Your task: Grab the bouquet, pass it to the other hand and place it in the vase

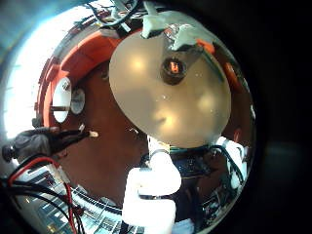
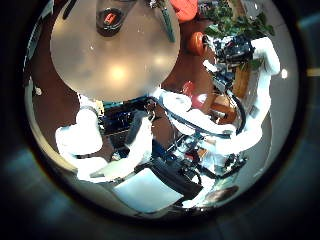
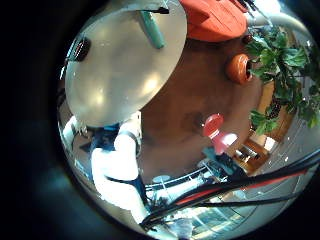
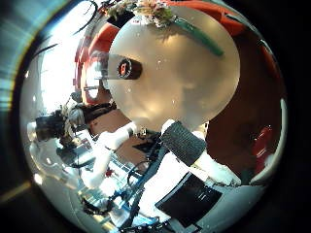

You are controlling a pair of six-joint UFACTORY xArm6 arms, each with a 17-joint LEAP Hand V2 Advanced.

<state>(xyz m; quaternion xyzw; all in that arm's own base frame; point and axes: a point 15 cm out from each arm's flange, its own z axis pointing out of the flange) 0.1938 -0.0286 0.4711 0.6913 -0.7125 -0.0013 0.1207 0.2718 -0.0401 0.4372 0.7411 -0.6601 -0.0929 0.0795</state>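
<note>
The bouquet (image 4: 160, 14) lies flat on the round table (image 4: 180, 83) near its far edge, its long stem (image 4: 201, 37) pointing across the top. The clear glass vase (image 4: 128, 69) stands upright on the table, away from the bouquet; it also shows in three other views (image 1: 174, 68) (image 2: 108, 18) (image 3: 78, 47). The right hand (image 2: 235, 50) and left hand (image 4: 53, 126) hang high above the floor beside the table, fingers relaxed, holding nothing.
A curved sofa (image 3: 215, 18) runs behind the table. A potted plant (image 3: 280, 60), a round pot (image 3: 238, 68) and a stool (image 3: 212, 125) stand on the floor beside the table. The arms' white links (image 1: 156, 185) (image 4: 126, 136) sit at the table's near side.
</note>
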